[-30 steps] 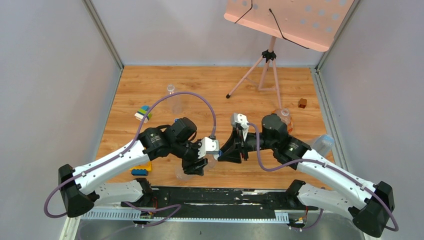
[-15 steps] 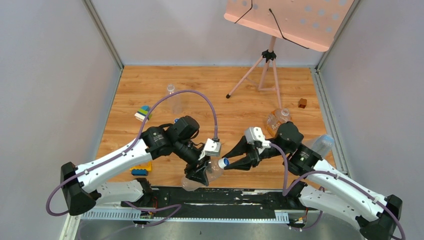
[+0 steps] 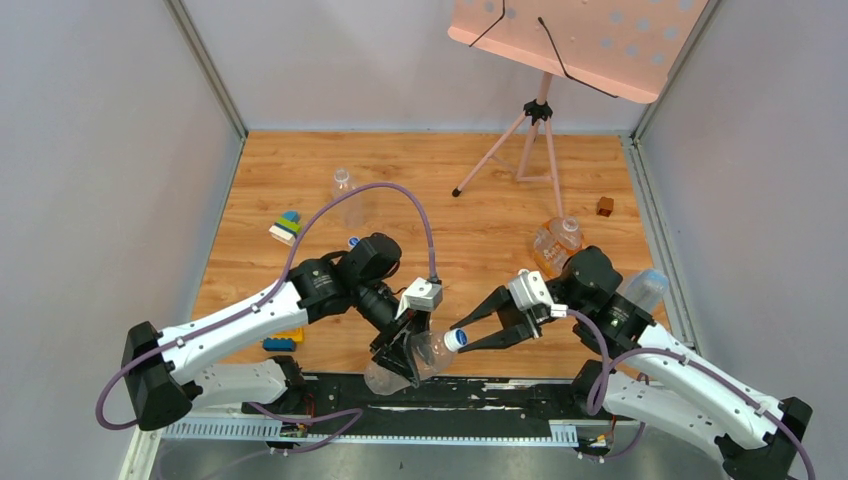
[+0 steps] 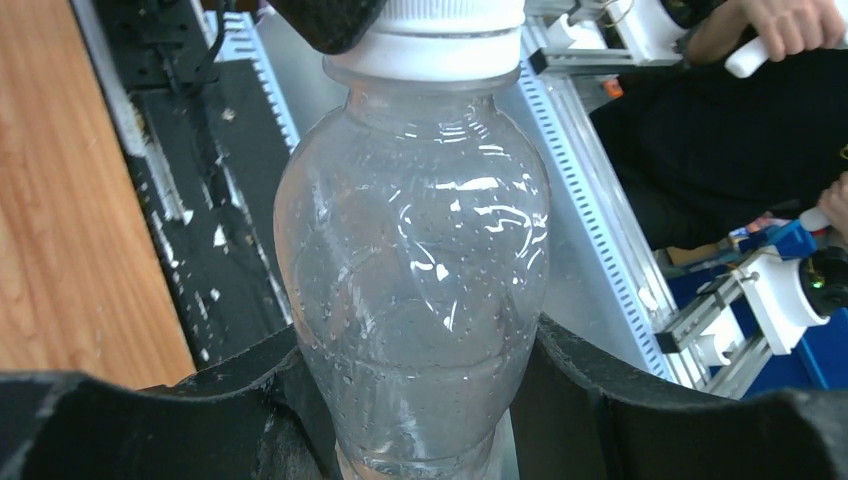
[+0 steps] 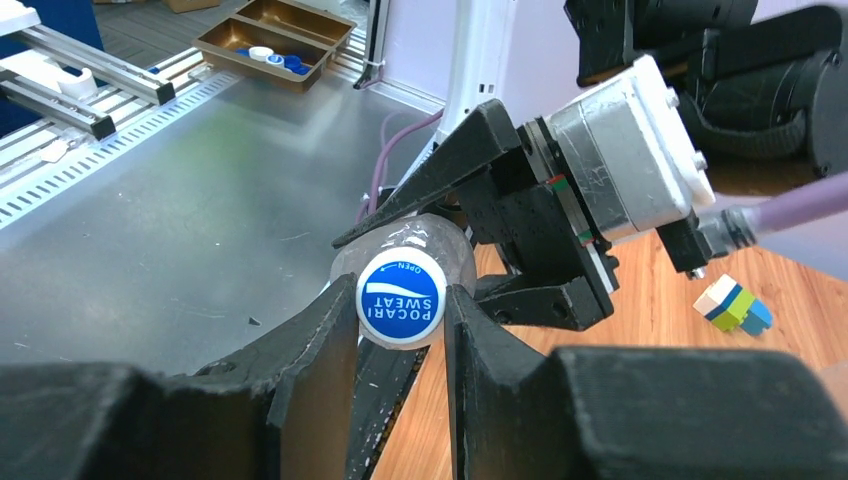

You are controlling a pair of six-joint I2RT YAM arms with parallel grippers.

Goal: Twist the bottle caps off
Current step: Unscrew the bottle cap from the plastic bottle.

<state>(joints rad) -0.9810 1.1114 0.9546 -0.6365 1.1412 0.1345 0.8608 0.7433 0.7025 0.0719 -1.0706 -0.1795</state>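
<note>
My left gripper (image 3: 405, 352) is shut on the body of a clear plastic bottle (image 3: 418, 358), which it holds tilted over the table's near edge. In the left wrist view the bottle (image 4: 415, 260) fills the gap between the black fingers (image 4: 600, 400). Its cap (image 3: 455, 339) is white with a blue top. My right gripper (image 5: 400, 305) is shut on that cap (image 5: 400, 298), one finger on each side. Uncapped bottles are on the table: a clear one (image 3: 345, 195) at the back left and an orange-tinted one (image 3: 555, 243) on the right.
A third bottle (image 3: 645, 288) lies by the right wall. A small blue cap (image 3: 353, 241) lies loose on the wood. A brown cube (image 3: 604, 206), a stack of toy blocks (image 3: 287, 226), yellow and blue bricks (image 3: 283, 338) and a pink music stand's tripod (image 3: 530, 140) also stand here.
Both grippers have moved toward the near edge with the bottle between them. The right arm has swung out to the right, and the cap's blue top now shows from above.
</note>
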